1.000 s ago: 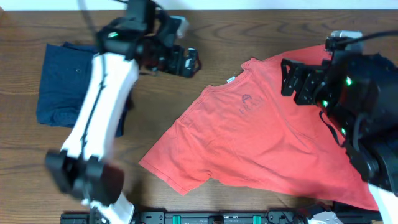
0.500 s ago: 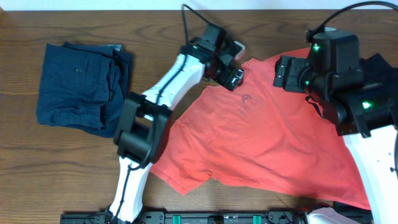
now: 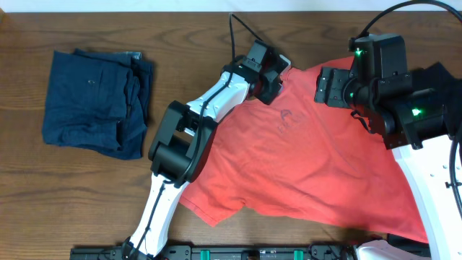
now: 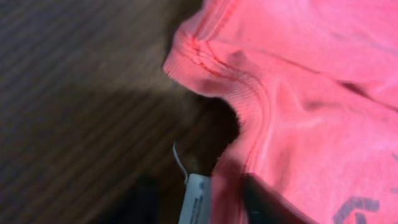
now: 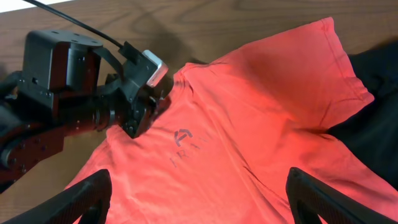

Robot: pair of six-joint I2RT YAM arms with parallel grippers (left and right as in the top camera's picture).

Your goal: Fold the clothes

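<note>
**T-shirt unfolded; left fingers at collar, right fingers wide apart**

Observed a large coral-red short-sleeved fabric T-shirt (image 3: 317, 159) spread print-side up across the centre and right of the dark wood-grain tabletop (image 3: 188, 36). Neckline toward the far edge, one sleeve toward the near left. Noted a dark emblem and lettering (image 5: 181, 146) on the chest. No fold seen in the body of the T-shirt.

Located the left fingers (image 5: 140, 118) at the ribbed collar (image 4: 211, 68), low over the tabletop. From the left wrist view, recorded only two dark blurred shapes, one on either side of the collar edge, with a small white label (image 4: 196, 199) between them. Cannot tell whether clamped on the fabric or merely straddling it.

Found the right fingers (image 5: 84, 196) spread wide apart with nothing between them. Positioned above the far-right shoulder area of the T-shirt, clear of the fabric.

Logged a dark navy garment (image 3: 94, 101), folded into a rough rectangle, at the left of the tabletop and well apart from the T-shirt. Logged a black garment (image 3: 442, 79) at the far right, partly hidden under the right arm and touching the T-shirt's sleeve on that side.
</note>
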